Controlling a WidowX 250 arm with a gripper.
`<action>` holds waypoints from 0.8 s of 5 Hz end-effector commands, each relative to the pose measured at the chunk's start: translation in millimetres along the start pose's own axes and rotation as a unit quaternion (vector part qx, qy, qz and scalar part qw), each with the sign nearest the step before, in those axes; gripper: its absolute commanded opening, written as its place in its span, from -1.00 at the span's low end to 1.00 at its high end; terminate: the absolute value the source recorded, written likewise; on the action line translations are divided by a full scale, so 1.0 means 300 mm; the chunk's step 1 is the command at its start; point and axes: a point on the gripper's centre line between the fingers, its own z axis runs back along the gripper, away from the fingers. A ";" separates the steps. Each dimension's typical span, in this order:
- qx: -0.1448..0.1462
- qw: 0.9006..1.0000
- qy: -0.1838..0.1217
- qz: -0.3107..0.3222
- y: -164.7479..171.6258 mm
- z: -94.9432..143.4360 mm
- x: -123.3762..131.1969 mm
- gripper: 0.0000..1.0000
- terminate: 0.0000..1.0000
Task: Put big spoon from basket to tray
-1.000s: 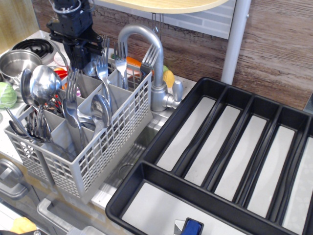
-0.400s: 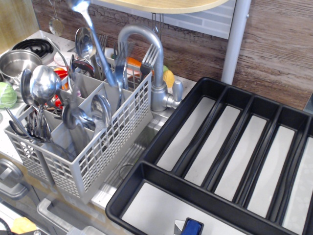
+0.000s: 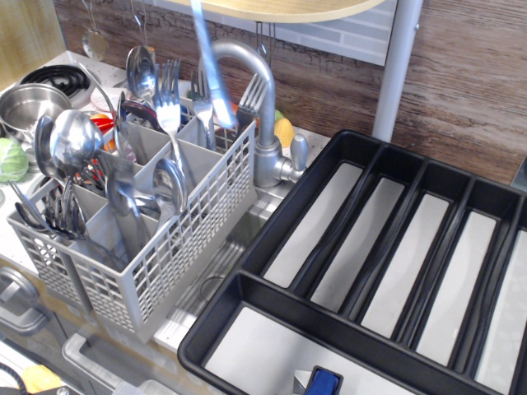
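The big spoon (image 3: 212,70) hangs blurred, handle-down, above the grey basket (image 3: 156,263), left of the black tray (image 3: 272,216).

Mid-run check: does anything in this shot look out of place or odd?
One thing: a blurred silver utensil handle hangs in the air above the basket, near the faucet, its upper end cut off by the frame, with no tool in view holding it. The tray holds no cutlery; a small blue object lies at its front edge.

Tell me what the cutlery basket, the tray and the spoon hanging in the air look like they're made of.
The basket looks like light grey matte plastic, with moulded gridded walls. The tray seems glossy black plastic, its rims catching highlights, with paler grey bottoms. The big spoon appears to be polished steel, given its bright reflective blur; only its handle shows.
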 end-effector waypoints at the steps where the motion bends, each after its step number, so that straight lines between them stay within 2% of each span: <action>1: -0.116 0.988 -0.089 0.037 -0.169 -0.076 0.016 -1.00 -1.00; 2: -0.157 0.980 -0.112 0.052 -0.313 -0.126 0.062 -1.00 -1.00; 4: -0.136 0.988 -0.058 0.045 -0.460 -0.170 0.160 -1.00 -1.00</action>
